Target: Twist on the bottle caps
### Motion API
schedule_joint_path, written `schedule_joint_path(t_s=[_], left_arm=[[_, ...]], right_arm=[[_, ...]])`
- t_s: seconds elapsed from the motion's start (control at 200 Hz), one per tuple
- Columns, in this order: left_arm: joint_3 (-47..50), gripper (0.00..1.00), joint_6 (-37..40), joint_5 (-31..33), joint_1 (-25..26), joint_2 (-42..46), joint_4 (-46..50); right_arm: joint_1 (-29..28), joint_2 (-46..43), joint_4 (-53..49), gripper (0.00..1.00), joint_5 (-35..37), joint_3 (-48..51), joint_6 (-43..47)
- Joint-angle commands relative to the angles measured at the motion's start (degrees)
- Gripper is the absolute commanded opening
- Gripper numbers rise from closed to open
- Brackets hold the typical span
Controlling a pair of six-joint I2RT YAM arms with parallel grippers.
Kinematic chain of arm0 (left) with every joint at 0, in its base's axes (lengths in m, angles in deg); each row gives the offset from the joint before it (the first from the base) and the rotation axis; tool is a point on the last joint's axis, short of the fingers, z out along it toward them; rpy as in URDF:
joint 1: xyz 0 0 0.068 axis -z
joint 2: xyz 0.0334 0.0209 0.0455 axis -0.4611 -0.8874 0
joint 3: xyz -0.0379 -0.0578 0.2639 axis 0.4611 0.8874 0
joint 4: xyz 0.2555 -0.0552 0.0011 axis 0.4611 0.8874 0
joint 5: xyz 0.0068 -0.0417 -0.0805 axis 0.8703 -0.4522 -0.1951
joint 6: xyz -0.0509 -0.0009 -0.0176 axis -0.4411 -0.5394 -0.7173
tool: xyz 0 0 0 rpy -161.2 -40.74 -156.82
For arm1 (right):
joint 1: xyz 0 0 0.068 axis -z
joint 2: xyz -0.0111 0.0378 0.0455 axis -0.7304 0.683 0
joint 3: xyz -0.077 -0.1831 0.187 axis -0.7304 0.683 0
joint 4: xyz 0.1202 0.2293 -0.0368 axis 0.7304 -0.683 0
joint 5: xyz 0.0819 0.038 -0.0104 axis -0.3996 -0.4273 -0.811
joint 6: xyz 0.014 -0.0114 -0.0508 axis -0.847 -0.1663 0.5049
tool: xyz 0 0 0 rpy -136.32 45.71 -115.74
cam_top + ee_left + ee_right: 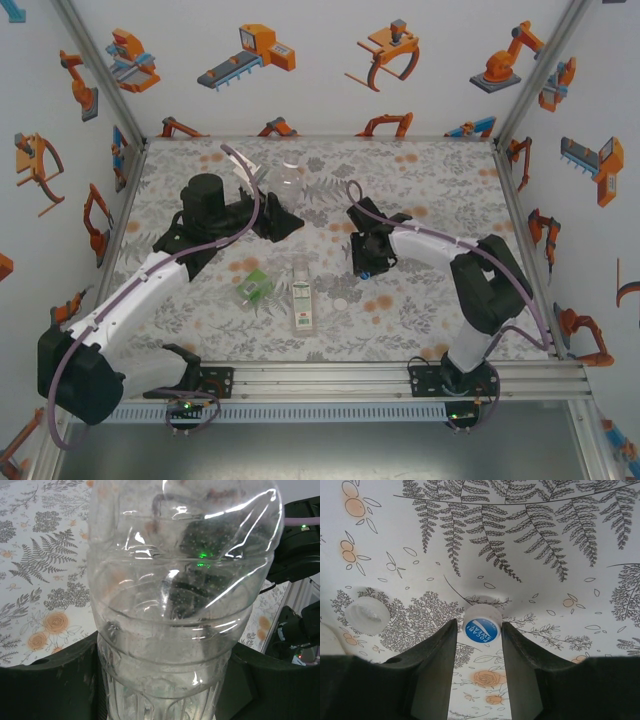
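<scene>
At the right gripper (479,625), a blue cap (482,631) reads POCARI SWEAT.

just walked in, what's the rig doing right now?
The left tool grips the clear bottle near the back of the table. The right tool is down at a blue-printed cap, fingers close on either side; whether it is clamped is unclear. The green bottle and labelled bottle lie mid-table.
</scene>
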Motion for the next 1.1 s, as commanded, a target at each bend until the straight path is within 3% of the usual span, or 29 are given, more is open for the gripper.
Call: schedule_joint_path(t_s=[0.0,0.536,0.831,1.096], left_arm=[[0.5,0.0,-1.2,-0.5,0.4,1.5,-2.0],[1.1,0.0,-1.6,0.1,0.4,2.3,-2.2],[1.2,0.0,-0.9,0.4,0.4,2.8,-1.5],[-5.5,0.0,13.4,-4.2,0.5,2.0,13.7]], right_arm=[[-0.6,1.2,-1.3,0.41,1.6,-1.7,1.1],[-2.7,3.2,-3.2,0.38,3.4,-3.1,1.9],[-3.1,2.1,-3.3,0.29,3.3,-2.8,1.8],[-3.1,-8.2,-1.9,0.21,1.1,-1.7,2.9]])
